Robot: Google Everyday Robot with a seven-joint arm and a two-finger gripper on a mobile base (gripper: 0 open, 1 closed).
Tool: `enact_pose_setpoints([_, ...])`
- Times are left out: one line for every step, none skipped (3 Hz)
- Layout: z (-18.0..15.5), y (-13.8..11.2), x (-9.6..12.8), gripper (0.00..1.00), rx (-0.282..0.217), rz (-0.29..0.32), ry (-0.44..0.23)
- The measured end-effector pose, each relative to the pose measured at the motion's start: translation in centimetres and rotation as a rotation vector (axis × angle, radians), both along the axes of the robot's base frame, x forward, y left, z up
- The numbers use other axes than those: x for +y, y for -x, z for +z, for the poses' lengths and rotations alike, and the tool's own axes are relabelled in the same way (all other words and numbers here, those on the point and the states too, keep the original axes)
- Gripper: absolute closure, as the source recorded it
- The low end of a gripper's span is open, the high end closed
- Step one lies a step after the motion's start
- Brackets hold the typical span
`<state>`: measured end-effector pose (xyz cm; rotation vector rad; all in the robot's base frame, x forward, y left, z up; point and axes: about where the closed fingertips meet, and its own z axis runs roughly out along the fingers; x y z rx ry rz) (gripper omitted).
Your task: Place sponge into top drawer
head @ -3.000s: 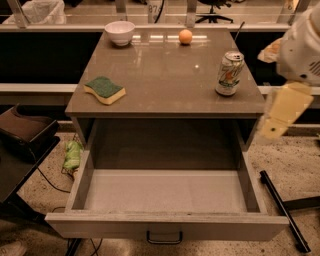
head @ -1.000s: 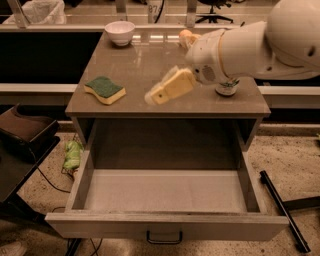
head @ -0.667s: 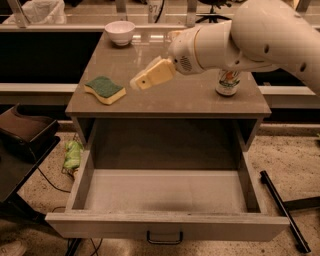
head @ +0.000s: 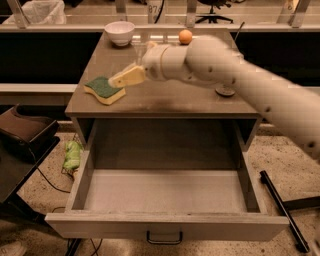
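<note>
My gripper (head: 117,80) is over the left half of the cabinet top (head: 165,102), pointing left, tip right at the sponge's (head: 101,89) right edge. Contact or just above: can't tell. Open or closed: open.

Sponge lies flat near the top's left edge, green scrub side up, yellow foam below.

My arm (head: 235,82) comes in from the right and covers most of a silver-and-white drink can (head: 225,91).

At the back of the top: white bowl (head: 120,32) on the left, small orange ball (head: 185,36) right of it.

Top drawer (head: 165,227) is pulled fully out below, dark handle (head: 164,238) centred on the front panel.

On the floor: light green bundle (head: 73,155) left of the drawer, black rod (head: 280,210) on the right.

White tag (head: 154,7) at the far edge, digits look like "87", rest cut off.
</note>
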<state>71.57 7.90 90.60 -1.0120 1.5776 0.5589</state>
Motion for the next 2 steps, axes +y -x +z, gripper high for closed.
enact_pose_setpoints([-4.50,-1.53,4.18,0.00,-0.012,0.050,-0.043])
enact_pose_setpoints([-4.34,-1.17,4.37,0.00,-0.009,0.057,-0.043])
